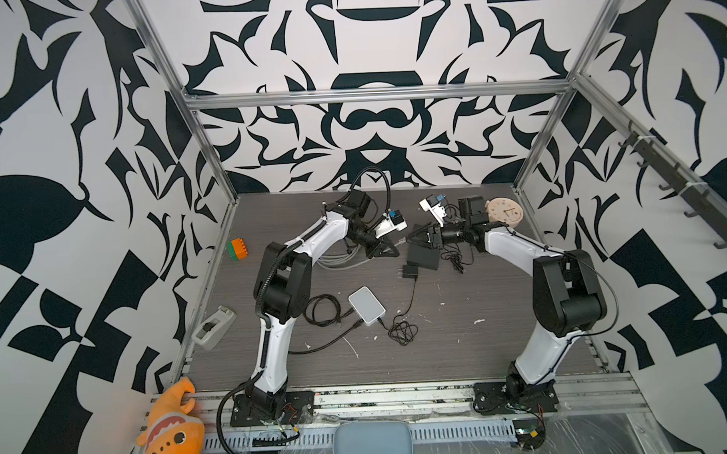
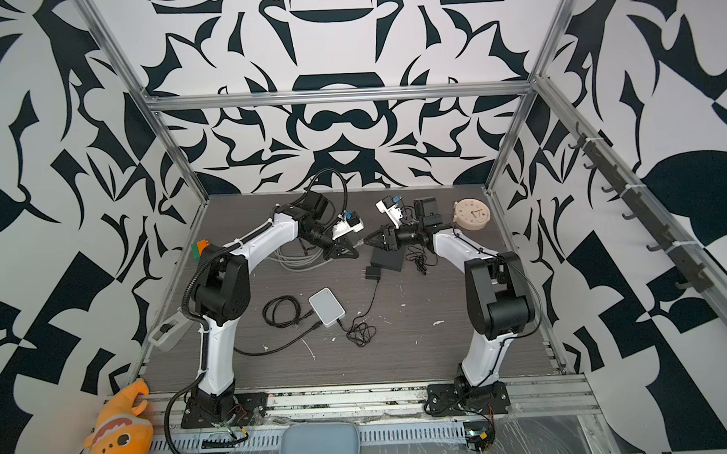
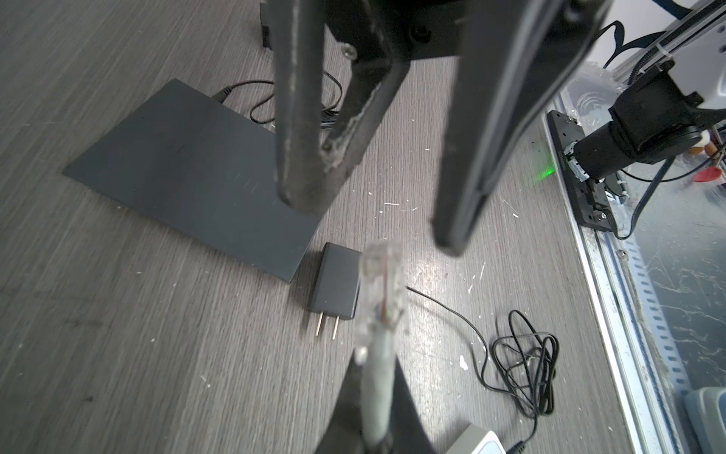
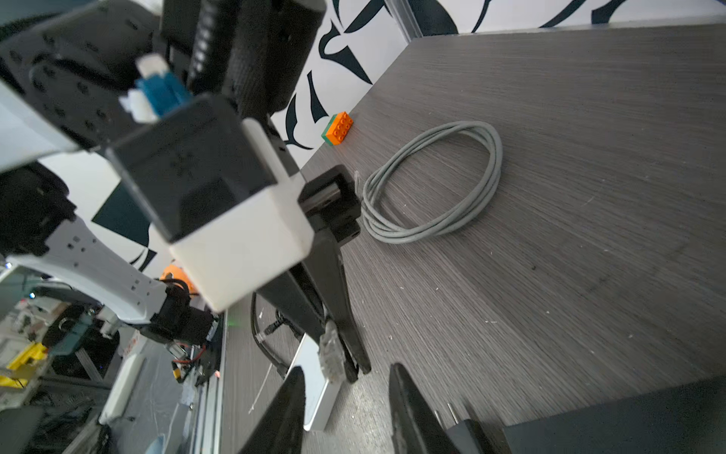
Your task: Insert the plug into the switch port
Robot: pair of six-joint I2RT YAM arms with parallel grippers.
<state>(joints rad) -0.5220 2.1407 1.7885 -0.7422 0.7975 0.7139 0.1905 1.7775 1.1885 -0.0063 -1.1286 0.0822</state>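
Left gripper (image 3: 373, 379): jaws closed on the round grey cable (image 3: 377, 389), just behind the clear plastic plug (image 3: 383, 291). The plug sticks out past the fingertips, off the table and tilted.

Right gripper (image 3: 375, 224): jaws apart, nothing between them, facing the plug tip from just beside it. In both top views the two grippers meet nose to nose by the left edge of the flat dark-grey rectangular switch (image 1: 423, 257).

The switch lies flat on the grey wood-grain table (image 1: 462, 357). Its ports do not show in any view. A thin black lead enters one edge, so the ports may sit there; cannot confirm.

Handling judgement:
- The plug is light, hard and smooth, with a thin latch tab that would likely snap under side load.
- The cable is springy. Its loose coil (image 4: 432, 184) on the table will probably drag and twist the plug.
- The present hold is on the soft jacket, so the plug can probably swivel. A hold on the plug body's flat sides, clear of the tab, looks firmer.
- The switch looks light and may slide when pushed, so it wants bracing.
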